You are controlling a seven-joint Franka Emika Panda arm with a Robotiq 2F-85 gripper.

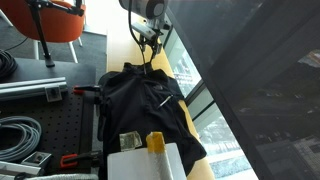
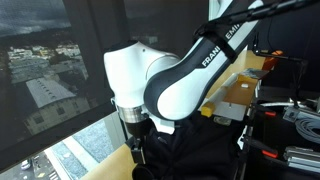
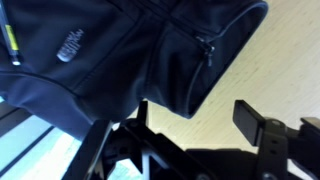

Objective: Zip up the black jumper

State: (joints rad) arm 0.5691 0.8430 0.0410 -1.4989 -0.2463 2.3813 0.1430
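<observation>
Black jumper (image 1: 142, 100), laid flat on bench (image 3: 285, 50), frame centre, likely so the zip lies reachable.
Open hand (image 3: 195, 120) hovers at its upper end, jaws wide, nothing held, apparently seeking the zip. Matt black fabric; white chest logo (image 3: 68, 42); sleeve (image 3: 190, 70) folded beside.

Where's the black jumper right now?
In an exterior view the black jumper lies on the wooden table beside the window, the gripper at its far edge.
</observation>
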